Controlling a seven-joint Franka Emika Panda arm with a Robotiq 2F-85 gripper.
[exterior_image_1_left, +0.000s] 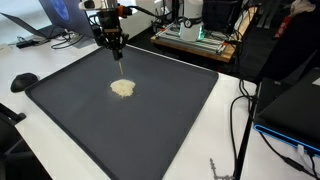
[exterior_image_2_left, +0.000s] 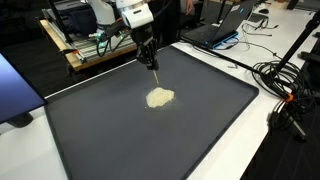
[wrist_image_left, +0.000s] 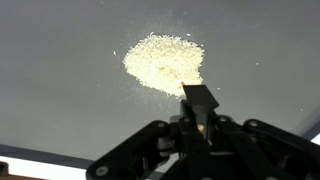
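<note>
A small heap of pale grains (exterior_image_1_left: 122, 88) (exterior_image_2_left: 159, 97) (wrist_image_left: 163, 62) lies near the middle of a large dark mat (exterior_image_1_left: 160, 125) (exterior_image_2_left: 110, 140) on a white table. My gripper (exterior_image_1_left: 113, 42) (exterior_image_2_left: 149, 55) (wrist_image_left: 200, 118) hangs above the mat, just behind the heap, pointing down. Its jaws are shut on a thin light-coloured stick (wrist_image_left: 198, 97). In the wrist view the stick's tip sits at the heap's near edge. In both exterior views the tip looks a little above the mat; whether it touches the grains I cannot tell.
Behind the mat are a laptop (exterior_image_1_left: 50, 20) (exterior_image_2_left: 225, 25) and a wooden rack of electronics (exterior_image_1_left: 200, 38) (exterior_image_2_left: 85, 50). Cables (exterior_image_1_left: 243, 110) (exterior_image_2_left: 285, 85) trail along one side of the mat. A dark rounded object (exterior_image_1_left: 23, 81) lies off one corner. A screen (exterior_image_2_left: 12, 95) stands close by.
</note>
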